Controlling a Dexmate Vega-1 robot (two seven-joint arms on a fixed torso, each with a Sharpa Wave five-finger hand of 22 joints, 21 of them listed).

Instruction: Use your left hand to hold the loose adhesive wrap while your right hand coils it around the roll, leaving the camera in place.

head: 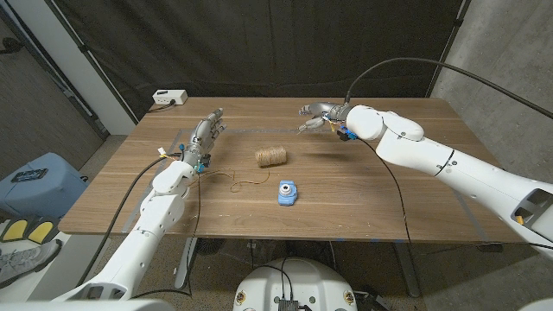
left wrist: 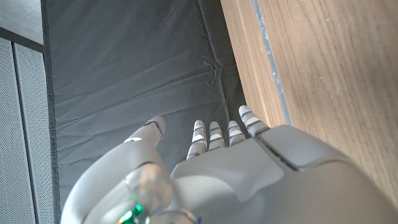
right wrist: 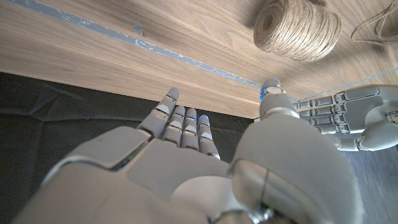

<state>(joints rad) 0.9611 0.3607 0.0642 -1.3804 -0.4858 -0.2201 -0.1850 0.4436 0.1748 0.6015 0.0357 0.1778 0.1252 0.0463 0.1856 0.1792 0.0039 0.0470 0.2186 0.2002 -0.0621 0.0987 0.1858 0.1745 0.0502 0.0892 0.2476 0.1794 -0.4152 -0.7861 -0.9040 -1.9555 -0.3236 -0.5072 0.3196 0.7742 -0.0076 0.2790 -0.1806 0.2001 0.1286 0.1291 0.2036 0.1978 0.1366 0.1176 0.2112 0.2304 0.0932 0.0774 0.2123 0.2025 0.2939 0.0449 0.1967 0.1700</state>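
**Both robot hands off the twine roll**

Twine roll (head: 271, 157) lying mid-counter (head: 371, 199), loose strand (head: 235, 181) trailing toward the robot's left. Blue camera (head: 287, 192) sitting just in front of the roll. Left robot hand (head: 206, 136) hovering with fingers apart, gripping nothing. Right robot hand (head: 316, 116) hanging near the far edge, fingers spread, empty.

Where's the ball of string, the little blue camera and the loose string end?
Twine roll (head: 271, 157), head view, middle of its side.
Blue camera (head: 287, 192), head view, its top face.
Loose twine (head: 238, 180), head view, the curled strand on the table.
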